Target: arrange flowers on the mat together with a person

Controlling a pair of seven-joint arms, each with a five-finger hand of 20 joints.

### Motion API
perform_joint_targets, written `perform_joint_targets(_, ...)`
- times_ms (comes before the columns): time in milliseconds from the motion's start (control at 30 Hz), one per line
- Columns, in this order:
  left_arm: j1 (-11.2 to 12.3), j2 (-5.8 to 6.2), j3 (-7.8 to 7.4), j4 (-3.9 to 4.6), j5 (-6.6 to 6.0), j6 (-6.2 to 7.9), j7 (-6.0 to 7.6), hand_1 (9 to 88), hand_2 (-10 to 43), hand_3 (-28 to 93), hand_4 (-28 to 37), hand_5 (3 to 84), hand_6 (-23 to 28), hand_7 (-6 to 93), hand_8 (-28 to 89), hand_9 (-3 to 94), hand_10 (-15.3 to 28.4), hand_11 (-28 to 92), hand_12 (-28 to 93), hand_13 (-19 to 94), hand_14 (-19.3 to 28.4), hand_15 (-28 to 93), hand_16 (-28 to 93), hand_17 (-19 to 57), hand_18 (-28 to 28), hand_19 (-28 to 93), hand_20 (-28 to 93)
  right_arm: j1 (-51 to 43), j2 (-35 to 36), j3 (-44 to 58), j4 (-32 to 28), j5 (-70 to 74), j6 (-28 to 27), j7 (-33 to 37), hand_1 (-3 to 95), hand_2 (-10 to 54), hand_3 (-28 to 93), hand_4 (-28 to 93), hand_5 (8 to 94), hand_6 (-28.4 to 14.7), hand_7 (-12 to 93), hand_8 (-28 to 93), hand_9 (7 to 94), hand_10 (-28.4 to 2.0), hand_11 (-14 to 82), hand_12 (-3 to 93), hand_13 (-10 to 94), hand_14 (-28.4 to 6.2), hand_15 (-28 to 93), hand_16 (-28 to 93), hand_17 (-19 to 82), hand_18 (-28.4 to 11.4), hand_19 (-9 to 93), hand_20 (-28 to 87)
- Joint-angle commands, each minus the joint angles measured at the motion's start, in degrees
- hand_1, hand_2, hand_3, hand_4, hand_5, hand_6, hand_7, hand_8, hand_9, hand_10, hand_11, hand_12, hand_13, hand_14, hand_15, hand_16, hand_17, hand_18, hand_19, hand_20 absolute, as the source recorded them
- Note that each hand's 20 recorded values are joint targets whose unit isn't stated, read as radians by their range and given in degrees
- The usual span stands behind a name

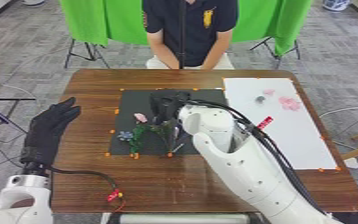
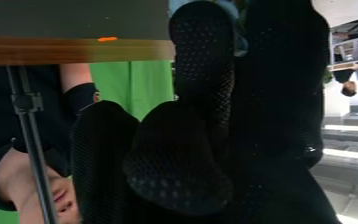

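While the left hand (image 1: 49, 131) hangs over the left side of the brown wooden table (image 1: 87, 165), palm flat and fingers extended away from the robot, the right arm (image 1: 233, 160) slants in from the bottom right and puts the right hand (image 1: 167, 106) above the dark mat (image 1: 138, 102). That hand's fingers are bent, and in the right wrist view they pinch a pale blue piece (image 2: 240, 45), mostly hidden by the glove. On the mat's left part lie a pink flower (image 1: 141, 118) and, nearer the robot, a blue flower (image 1: 125, 135), with green leaves (image 1: 137, 134) just beside them. Small orange marks dot the mat's edges. To the right, a white sheet (image 1: 291, 140) bears pink patches (image 1: 289, 103) and a grey one. Beyond the table, green cloth (image 1: 87, 20) hangs over grey carpet (image 1: 20, 75). A red tag (image 1: 264, 123) with print sits on the right arm, another on the cable by the left.
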Motion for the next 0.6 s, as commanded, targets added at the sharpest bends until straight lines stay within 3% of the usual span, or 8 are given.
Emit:
perform_joint_targets(33,0.3,-0.35,-0.08,0.39,0.21,-0.65,-0.1,25.1,9.1,58,-22.8,45.6,8.8,4.6,-4,43.5,16.4,12,13,31,17.5,7,2,3.1,11.1,6,13,-0.7,-0.2,0.6,0.5,-2.0,-0.1,-1.5,86.5,-9.5,-28,41,78.8,1.5,15,2,93.7,-10.0,34.2,20.3,94,0.5,70,18,78,-8.7,93,51)
perform_joint_targets(600,0.6,-0.17,-0.24,0.27,0.08,-0.96,-0.07,25.7,8.3,57,-20.5,45.1,8.9,4.2,-3,43.0,16.3,12,13,30,17.9,7,3,2.8,11.3,7,12,-0.4,0.6,1.3,0.0,-0.5,-0.1,-1.1,81.9,-9.5,-28,43,74.7,2.0,15,0,93.7,-10.0,34.5,19.6,94,0.4,70,18,77,-8.8,93,52)
